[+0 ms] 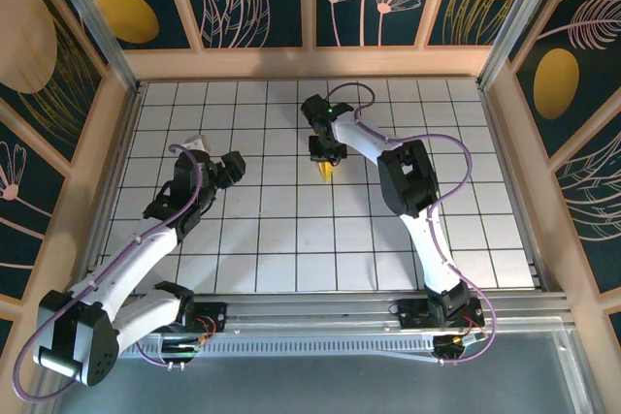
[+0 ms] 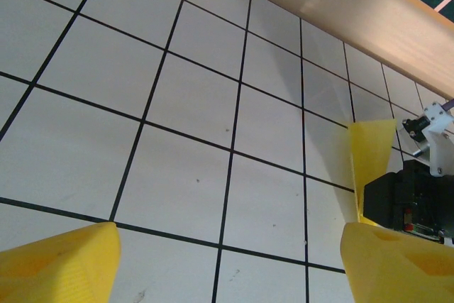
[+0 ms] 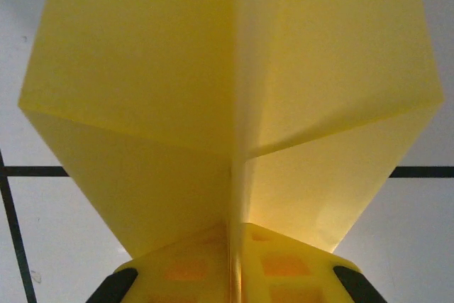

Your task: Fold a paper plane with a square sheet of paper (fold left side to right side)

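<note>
The square sheet of paper is folded into a yellow paper plane (image 1: pixel 327 172), which is held nearly level over the middle of the grid table. My right gripper (image 1: pixel 325 152) is shut on its centre crease from above. In the right wrist view the plane's two wings (image 3: pixel 234 90) spread out beyond the closed yellow fingers (image 3: pixel 184 267) of the right gripper (image 3: pixel 234 246). My left gripper (image 1: pixel 225 167) stands open to the left of the plane, apart from it, with nothing between its fingers (image 2: pixel 57 260). The left wrist view has the left gripper (image 2: pixel 234 267) over bare tiles, with the plane (image 2: pixel 370 154) at its right edge.
The white grid table (image 1: pixel 262 239) is bounded by wooden walls (image 1: pixel 310 62) at the back and both sides. A metal rail (image 1: pixel 320 302) runs along the near edge by the arm bases. The right arm's black wrist (image 2: pixel 408 200) is beside the plane.
</note>
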`<state>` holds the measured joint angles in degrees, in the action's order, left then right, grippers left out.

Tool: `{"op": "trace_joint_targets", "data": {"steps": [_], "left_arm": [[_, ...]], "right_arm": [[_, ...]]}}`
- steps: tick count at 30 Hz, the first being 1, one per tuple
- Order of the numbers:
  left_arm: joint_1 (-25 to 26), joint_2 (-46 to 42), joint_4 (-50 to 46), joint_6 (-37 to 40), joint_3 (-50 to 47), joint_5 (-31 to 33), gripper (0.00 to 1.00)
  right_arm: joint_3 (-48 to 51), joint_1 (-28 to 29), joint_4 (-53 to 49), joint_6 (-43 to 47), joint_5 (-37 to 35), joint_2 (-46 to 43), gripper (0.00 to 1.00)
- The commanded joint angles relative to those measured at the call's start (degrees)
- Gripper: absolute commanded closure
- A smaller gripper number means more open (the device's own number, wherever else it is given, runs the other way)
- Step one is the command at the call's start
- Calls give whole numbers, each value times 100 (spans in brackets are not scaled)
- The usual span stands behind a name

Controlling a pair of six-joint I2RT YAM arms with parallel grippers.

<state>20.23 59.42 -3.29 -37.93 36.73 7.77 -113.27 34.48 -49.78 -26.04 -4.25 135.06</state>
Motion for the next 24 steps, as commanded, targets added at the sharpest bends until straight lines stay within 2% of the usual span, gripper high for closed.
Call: {"op": "trace_joint_targets", "data": {"steps": [1,10,24], "left_arm": [[-33,9,-56,110,18,-48,19],[-35,-68,-179,181,64,99,19],[-34,-176,-339,275,137,486,17]], "right_arm": [[-82,-15,-199,20,-186,117,82],[76,-10,-122,-6,-219,82,64],[781,-73,197,294,248,-245,50]]}}
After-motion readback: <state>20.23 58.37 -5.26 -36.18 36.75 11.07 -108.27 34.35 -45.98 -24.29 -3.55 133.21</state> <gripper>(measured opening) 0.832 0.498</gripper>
